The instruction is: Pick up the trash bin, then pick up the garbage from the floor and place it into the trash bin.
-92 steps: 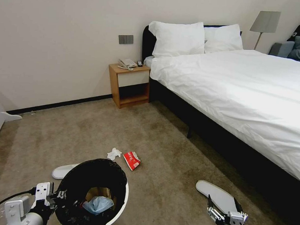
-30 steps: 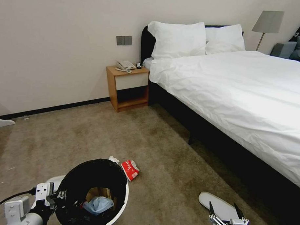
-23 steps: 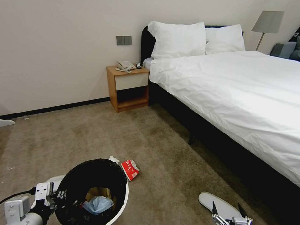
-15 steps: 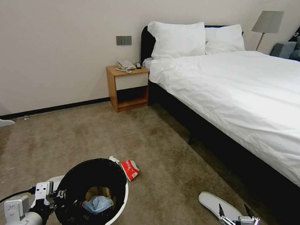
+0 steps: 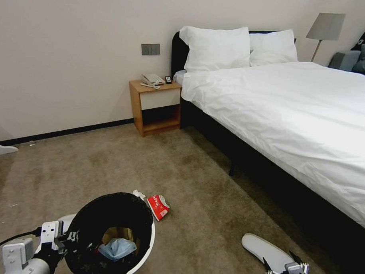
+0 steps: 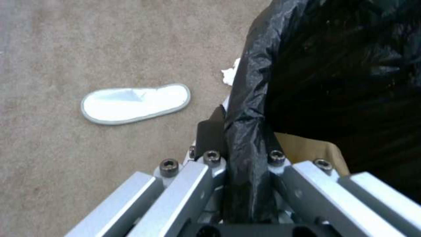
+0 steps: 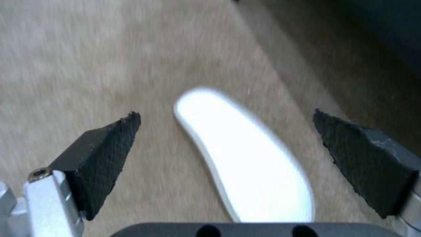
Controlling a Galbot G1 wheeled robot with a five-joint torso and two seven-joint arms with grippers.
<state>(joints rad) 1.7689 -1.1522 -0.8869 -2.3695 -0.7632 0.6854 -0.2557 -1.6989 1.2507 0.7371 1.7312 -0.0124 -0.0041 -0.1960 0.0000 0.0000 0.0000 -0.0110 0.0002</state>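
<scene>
A: Lower left of the head view?
B: Left gripper (image 5: 69,239), clamped on the trash bin (image 5: 146,247) at its rim. Pinching the black bag (image 6: 250,108) folded over the edge, seen close up from the left wrist, one finger (image 6: 210,133) outside the rim.

A: Inside the bin?
B: Light-blue cloth (image 5: 116,248) on top of crumpled brown paper (image 5: 121,234), near the bottom centre of the bin's mouth.

A: Lower right corner?
B: Right gripper (image 5: 283,266), spread wide open, holding nothing. Poised over the near end of a white slipper (image 5: 264,248) lying flat on the carpet (image 5: 109,166). From the right wrist, same slipper (image 7: 245,158) between the two dark fingertips (image 7: 105,138), touched by neither.

A: Rest of the litter?
B: Red-white packet (image 5: 158,206) on the carpet just right of the bin's upper rim. White tissue (image 5: 139,194) just beside it, partly hidden by the rim. Second slipper (image 6: 134,103) flat on the carpet in the left wrist view's middle left, near the bin; a sliver of it (image 5: 66,221) peeking out left of the bin from the head.

A: Background?
B: Bed (image 5: 295,109) across the right half, wooden nightstand (image 5: 154,108) at centre against the wall.
</scene>
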